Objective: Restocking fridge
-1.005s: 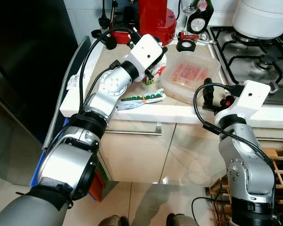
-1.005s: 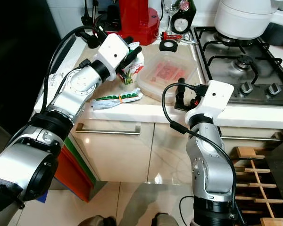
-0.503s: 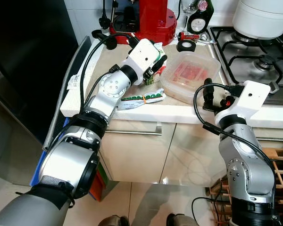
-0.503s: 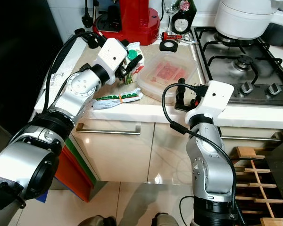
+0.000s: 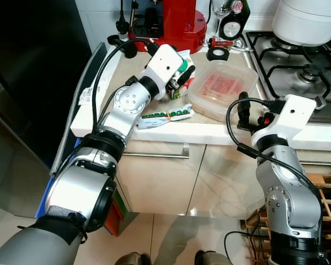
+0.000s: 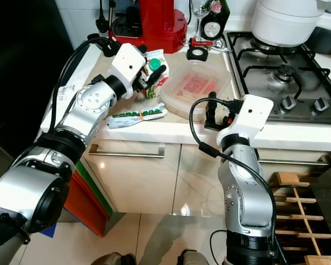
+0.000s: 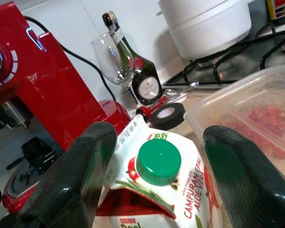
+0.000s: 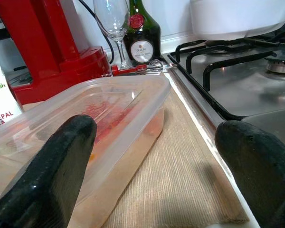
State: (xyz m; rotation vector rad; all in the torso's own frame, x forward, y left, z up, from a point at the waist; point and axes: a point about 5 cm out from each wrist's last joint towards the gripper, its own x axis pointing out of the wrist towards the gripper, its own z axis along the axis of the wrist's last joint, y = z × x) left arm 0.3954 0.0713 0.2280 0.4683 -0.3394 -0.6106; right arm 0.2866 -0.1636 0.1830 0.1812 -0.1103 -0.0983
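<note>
Left wrist view: your left gripper (image 7: 154, 183) is spread wide around the carton (image 7: 162, 190) at lower centre, not gripping yet. Close next, I'd say. Right gripper (image 8: 156, 156) sits open by the tub (image 8: 85, 123).

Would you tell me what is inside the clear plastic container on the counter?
Through the lid of the clear plastic container a red, meat-like food shows, spread along the bottom. The cloudy plastic blurs it, so exactly what it is cannot be told. The open right gripper sits beside the container.
</note>
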